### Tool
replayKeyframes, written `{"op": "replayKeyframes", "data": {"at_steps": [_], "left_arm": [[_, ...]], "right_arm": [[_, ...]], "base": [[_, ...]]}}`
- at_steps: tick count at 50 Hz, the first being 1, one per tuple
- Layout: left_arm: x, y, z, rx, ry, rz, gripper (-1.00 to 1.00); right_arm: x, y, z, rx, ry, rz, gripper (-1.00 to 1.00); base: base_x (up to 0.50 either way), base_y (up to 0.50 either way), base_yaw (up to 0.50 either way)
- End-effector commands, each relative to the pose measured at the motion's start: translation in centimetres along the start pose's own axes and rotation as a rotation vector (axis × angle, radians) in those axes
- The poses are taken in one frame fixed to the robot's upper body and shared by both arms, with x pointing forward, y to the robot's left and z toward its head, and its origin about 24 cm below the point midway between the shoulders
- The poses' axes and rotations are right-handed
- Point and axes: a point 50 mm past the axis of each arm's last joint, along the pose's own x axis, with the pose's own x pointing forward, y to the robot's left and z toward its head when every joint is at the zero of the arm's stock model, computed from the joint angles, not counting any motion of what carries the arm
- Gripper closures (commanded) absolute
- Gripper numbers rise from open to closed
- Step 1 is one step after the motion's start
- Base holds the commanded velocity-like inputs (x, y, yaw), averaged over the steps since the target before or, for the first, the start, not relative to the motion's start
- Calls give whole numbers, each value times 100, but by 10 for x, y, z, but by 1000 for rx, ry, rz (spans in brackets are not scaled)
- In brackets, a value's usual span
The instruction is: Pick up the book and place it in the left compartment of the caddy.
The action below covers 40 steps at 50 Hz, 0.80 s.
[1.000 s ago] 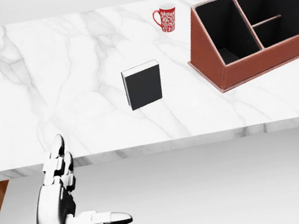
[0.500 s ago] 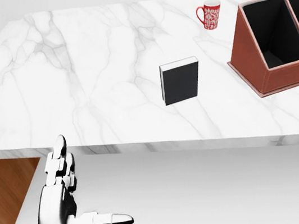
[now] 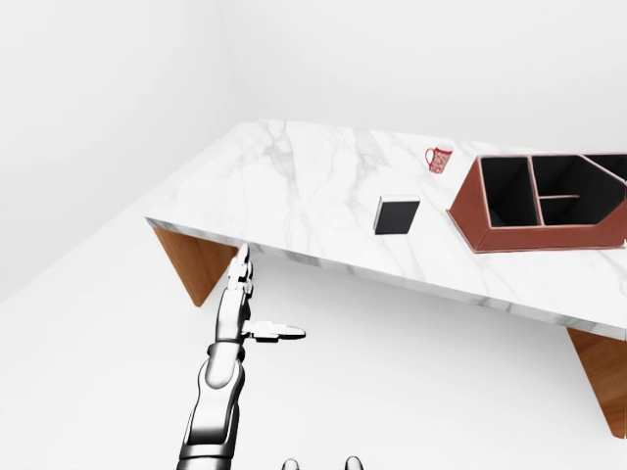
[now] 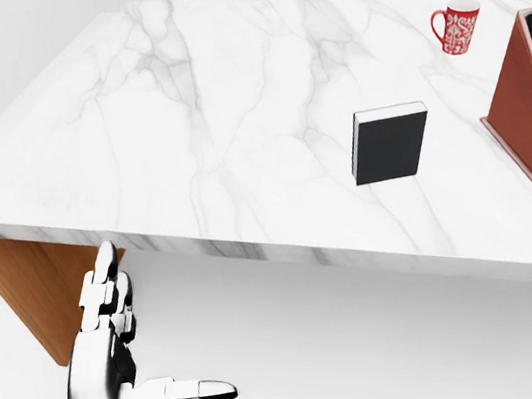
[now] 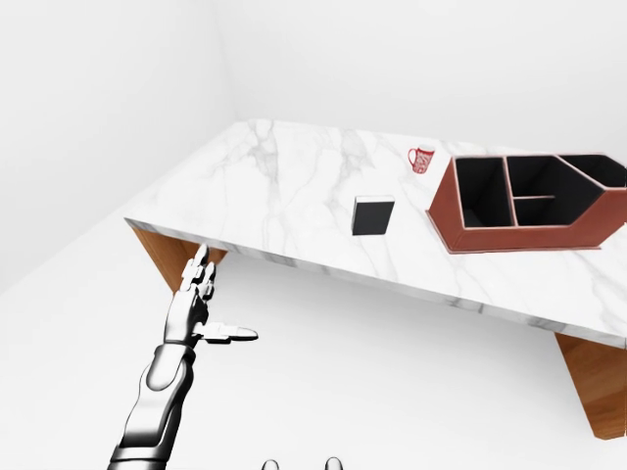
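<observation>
Book (image 4: 390, 142) stands upright mid-surface, nearer the right end, just left of the caddy (image 3: 541, 202) and well apart from the left hand (image 4: 109, 356), whose fingers are spread and empty. Approach squarely first, then reach over the near edge.

We see a white marble worktop (image 3: 304, 186) with grey veins resting on brown wooden supports (image 3: 191, 262). A red, white-patterned mug (image 4: 458, 27) stands upright near its top edge in the head view, above pale floor (image 3: 411, 372).
</observation>
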Motion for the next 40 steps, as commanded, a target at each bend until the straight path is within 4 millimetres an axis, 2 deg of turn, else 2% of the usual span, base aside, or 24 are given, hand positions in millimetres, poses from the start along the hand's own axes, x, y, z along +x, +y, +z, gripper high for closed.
{"op": "replayKeyframes", "data": {"at_steps": [1,22,40], "left_arm": [[-1,0,1,2,-2,-2,-100],[0,-1,-2,6,9,-7,-100],[-1,-1,1,5,-5,-6,-100]], "right_arm": [[0,-1,1,2,-4,-2,-100],[1,-1,5,1,-17,-8,-100],[1,-2,1,3,-5,-19,-100]], "base": [[0,0,26],[0,0,25],[0,0,0]]}}
